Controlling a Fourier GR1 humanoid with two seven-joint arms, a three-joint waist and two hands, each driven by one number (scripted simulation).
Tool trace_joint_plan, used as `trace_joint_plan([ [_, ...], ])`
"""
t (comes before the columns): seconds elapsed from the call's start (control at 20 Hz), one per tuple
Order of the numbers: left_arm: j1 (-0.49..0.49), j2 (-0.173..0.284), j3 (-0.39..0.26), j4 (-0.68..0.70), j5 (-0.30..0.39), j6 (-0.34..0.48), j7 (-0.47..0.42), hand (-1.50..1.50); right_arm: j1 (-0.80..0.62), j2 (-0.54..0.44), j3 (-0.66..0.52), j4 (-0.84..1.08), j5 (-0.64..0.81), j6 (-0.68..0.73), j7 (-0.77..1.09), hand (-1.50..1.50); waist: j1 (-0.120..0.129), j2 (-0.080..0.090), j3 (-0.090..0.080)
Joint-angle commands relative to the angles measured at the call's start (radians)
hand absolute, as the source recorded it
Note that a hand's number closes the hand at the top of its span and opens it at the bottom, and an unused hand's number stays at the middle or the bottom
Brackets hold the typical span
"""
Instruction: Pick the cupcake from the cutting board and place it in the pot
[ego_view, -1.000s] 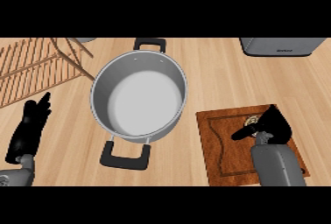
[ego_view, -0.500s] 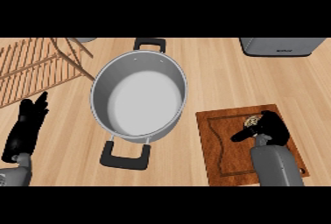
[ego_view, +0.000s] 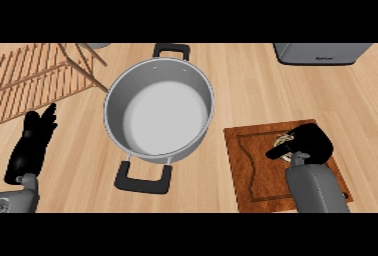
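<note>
We found the right robot hand (ego_view: 308, 142) curled over the cupcake (ego_view: 280, 145) on the cutting board (ego_view: 247, 167), its fingers wrapped round the cake so that only a sliver showed. The left robot hand (ego_view: 33, 142) rested open near the table's (ego_view: 244, 85) left edge. The pot (ego_view: 159, 110) stood just left of the board, its rim raised. We judged that a low carry could knock the cupcake against that rim, or that the grip could crush it.
</note>
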Motion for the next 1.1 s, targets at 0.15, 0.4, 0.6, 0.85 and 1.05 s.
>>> trace_joint_plan([
  [0.15, -0.029, 0.018, 0.034, 0.041, -0.005, -0.029, -0.037, 0.0, -0.05, -0.012, 0.042, -0.014, 0.12, 0.0, 0.097, 1.5, -0.001, 0.004, 0.001],
  [0.4, 0.002, 0.003, 0.009, -0.016, 0.001, -0.029, 0.016, 0.0, 0.028, -0.138, 0.246, -0.089, -0.034, 0.186, -0.476, 1.5, 0.014, -0.004, 0.003],
  [0.6, 0.007, -0.006, 0.013, 0.018, -0.006, -0.019, -0.006, 0.0, 0.067, -0.291, 0.298, -0.177, -0.045, 0.195, -0.716, 1.5, -0.012, 0.0, 0.002],
  [0.85, 0.031, -0.011, 0.031, 0.026, -0.002, -0.011, -0.027, 0.0, 0.114, -0.352, 0.183, -0.474, -0.153, 0.178, -0.76, 1.5, -0.023, -0.004, 0.001],
  [1.05, 0.044, -0.003, 0.02, -0.008, -0.023, -0.009, -0.029, 0.0, 0.104, -0.319, 0.184, -0.631, -0.167, 0.093, -0.794, 1.5, -0.017, -0.006, 0.002],
])
